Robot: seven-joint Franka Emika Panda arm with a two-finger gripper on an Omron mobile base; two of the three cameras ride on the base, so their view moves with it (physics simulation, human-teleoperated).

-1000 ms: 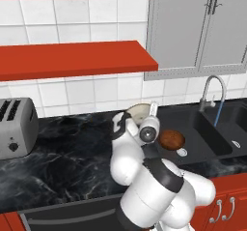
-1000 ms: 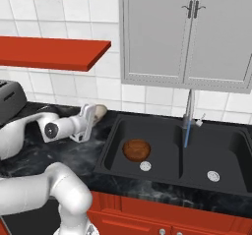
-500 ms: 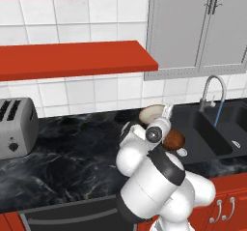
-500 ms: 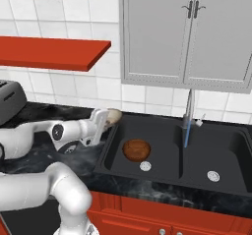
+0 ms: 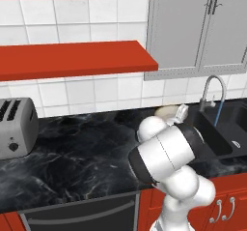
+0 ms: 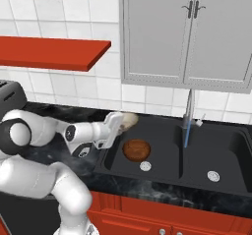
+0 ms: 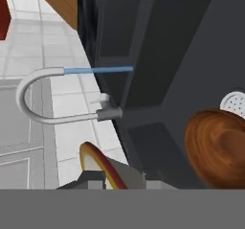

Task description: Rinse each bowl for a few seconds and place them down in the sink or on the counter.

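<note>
- The toaster (image 5: pixel 17 128) sits far left on the counter (image 5: pixel 82 152).
- The gripper (image 6: pixel 120 126) is clamped on the cream bowl (image 6: pixel 129 120), holding it in the air above the back-left edge of the sink (image 6: pixel 162 165).
- The reddish-brown bowl (image 6: pixel 136 149) lies in the left basin, just beside the drain (image 6: pixel 145 166).
- Water streams from the faucet (image 6: pixel 188 112).

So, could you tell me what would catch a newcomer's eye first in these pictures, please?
Probably the white arm reaching over the counter's black marble-look top, its gripper carrying the cream-white bowl with a tan rim at the left edge of the wide black double-basin sink. Next, the reddish-brown wood-like bowl in the left basin, and the thin blue stream under the silver gooseneck faucet.
</note>
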